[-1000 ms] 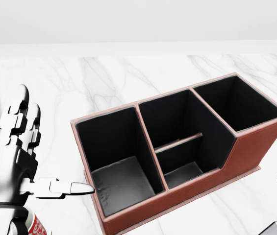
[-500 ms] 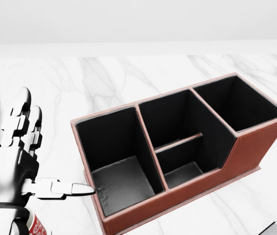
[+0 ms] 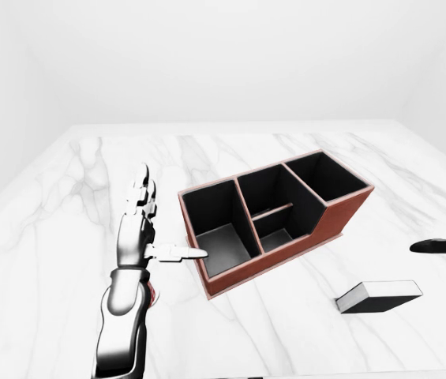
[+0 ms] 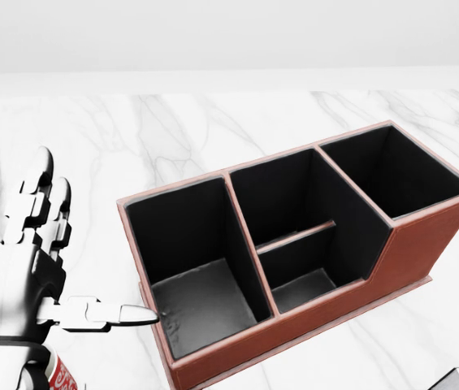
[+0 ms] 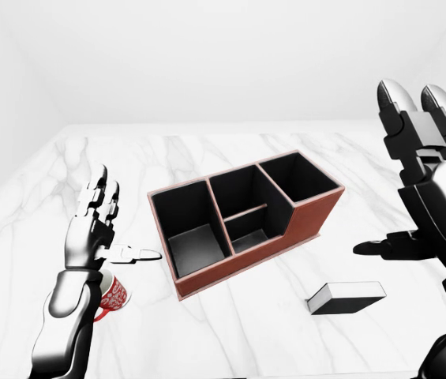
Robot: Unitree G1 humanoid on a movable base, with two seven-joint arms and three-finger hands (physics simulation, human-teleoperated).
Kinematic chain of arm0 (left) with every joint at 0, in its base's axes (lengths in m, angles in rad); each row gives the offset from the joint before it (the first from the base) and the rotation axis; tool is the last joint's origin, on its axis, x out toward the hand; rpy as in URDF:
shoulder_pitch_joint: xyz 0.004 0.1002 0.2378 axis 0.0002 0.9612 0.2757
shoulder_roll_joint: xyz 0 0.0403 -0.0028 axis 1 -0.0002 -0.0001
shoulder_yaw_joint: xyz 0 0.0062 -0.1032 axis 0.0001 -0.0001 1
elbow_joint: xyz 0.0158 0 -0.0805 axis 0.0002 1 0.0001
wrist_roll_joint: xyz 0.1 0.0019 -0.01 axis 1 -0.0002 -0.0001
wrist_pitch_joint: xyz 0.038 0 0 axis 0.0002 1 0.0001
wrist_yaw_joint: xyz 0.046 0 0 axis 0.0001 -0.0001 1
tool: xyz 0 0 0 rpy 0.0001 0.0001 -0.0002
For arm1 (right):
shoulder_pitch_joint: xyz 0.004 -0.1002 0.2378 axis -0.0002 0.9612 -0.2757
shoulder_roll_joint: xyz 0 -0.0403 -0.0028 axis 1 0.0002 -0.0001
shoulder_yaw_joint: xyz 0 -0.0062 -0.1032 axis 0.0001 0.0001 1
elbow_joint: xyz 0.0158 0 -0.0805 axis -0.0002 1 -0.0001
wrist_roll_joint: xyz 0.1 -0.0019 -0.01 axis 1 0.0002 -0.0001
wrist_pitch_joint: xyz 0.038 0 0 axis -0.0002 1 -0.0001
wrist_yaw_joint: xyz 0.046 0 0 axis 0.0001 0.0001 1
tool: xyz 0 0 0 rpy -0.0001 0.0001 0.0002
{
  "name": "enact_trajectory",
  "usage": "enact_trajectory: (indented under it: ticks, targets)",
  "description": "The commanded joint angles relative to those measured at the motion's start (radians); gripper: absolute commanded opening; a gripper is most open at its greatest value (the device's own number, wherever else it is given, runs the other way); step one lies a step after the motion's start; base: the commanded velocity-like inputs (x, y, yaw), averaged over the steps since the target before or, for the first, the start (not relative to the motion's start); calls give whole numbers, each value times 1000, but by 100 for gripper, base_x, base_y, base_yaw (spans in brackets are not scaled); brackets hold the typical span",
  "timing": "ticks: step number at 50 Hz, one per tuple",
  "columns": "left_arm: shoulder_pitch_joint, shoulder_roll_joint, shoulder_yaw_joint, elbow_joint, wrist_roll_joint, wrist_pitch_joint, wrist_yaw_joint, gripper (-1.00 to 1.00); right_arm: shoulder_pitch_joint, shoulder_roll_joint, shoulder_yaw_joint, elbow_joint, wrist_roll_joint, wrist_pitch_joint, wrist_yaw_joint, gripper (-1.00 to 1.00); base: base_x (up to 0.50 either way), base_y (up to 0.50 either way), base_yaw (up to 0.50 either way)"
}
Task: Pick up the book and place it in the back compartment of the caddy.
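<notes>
the book (image 5: 346, 298) lies flat on the white marble table (image 5: 230, 339), low and right in the right-eye view, well apart from both hands and just in front of the tall right end of the caddy (image 5: 242, 217). nothing grips it.

the right hand (image 5: 424, 213) hangs above and to the right of the book, fingers spread, thumb pointing left, holding nothing. the left hand (image 5: 92, 229) stands upright at the left of the caddy, fingers apart, thumb stretched toward the caddy's near corner, not quite touching as far as i can tell. a red patterned mug (image 5: 112, 296) sits just under its wrist.

change over the last second: very little. in the head view the left hand has drifted slightly lower and a dark shape at the right edge is gone, so the right hand has likely shifted; the caddy has not moved.

the caddy sits angled, all compartments empty; the square one at its upper right looks like the far one. the pick-up has not begun. the right hand is better placed for it.
</notes>
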Motion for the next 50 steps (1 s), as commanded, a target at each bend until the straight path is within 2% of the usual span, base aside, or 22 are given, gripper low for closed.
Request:
enact_trajectory:
  ticks: [1, 29, 50]
  targets:
    - [0, 0, 0, -1, 0, 0, 0, 100, 54, 56, -10, 77, -15, 0, 0, 100, 0, 0, 0]
    - [1, -1, -5, 9, 4, 0, 1, 100, 153, 155, -11, 170, -37, 0, 0, 100, 0, 0, 0]
    - [1, -1, -3, 5, 5, 0, 1, 100, 190, 188, -20, 215, -45, 0, 0, 100, 0, 0, 0]
